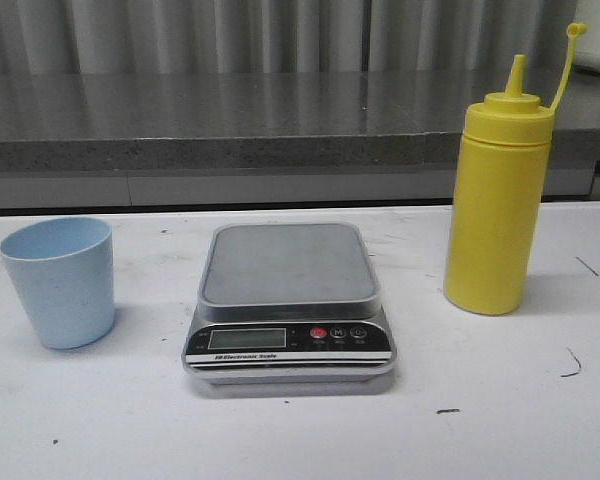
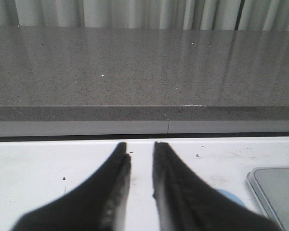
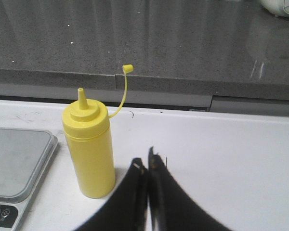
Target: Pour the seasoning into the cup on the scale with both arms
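The yellow seasoning bottle (image 1: 496, 205) stands upright on the white table at the right, nozzle uncovered, its cap hanging on the strap. The pale blue cup (image 1: 59, 281) stands on the table at the left. The scale (image 1: 288, 300) lies between them, its platform bare. No gripper shows in the front view. In the left wrist view my left gripper (image 2: 141, 147) is slightly open and empty; a sliver of the cup (image 2: 229, 196) and a corner of the scale (image 2: 278, 192) show beside it. In the right wrist view my right gripper (image 3: 144, 160) is shut and empty, just beside the bottle (image 3: 89, 149).
A grey stone ledge (image 1: 280, 130) runs along the table's far edge, with a curtain behind it. Small dark marks (image 1: 572, 365) dot the white table near the front right.
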